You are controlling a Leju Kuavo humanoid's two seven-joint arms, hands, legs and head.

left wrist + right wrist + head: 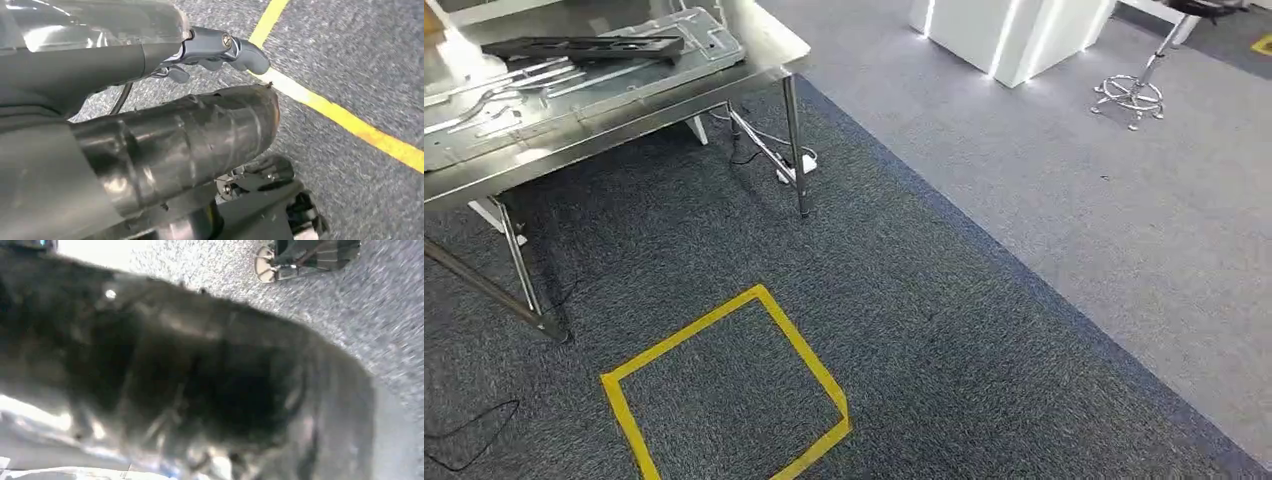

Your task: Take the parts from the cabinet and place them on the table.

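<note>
Up ahead in our head view, a steel table [754, 75] stands at the far left with flat metal parts [514, 95] and a long black part [584, 46] lying on its top. On the dark carpet [924, 330] below it, a square of yellow tape [724, 385] marks the floor, and a white cable [769, 155] trails past one table leg. Farther off on the lighter floor we see a white lit block [1014, 35] and a chrome stool base [1130, 97].

Our left hand [215, 50] shows in the left wrist view, hanging above the carpet close to a yellow tape line [345, 117]. Its fingers [250, 55] are open, and nothing can be seen in them; the palm side is hidden.

Our right hand [200, 385] is a dark blur in the right wrist view, over speckled carpet; we cannot tell how its fingers lie or whether it holds anything. The parts sit well away from both hands.
</note>
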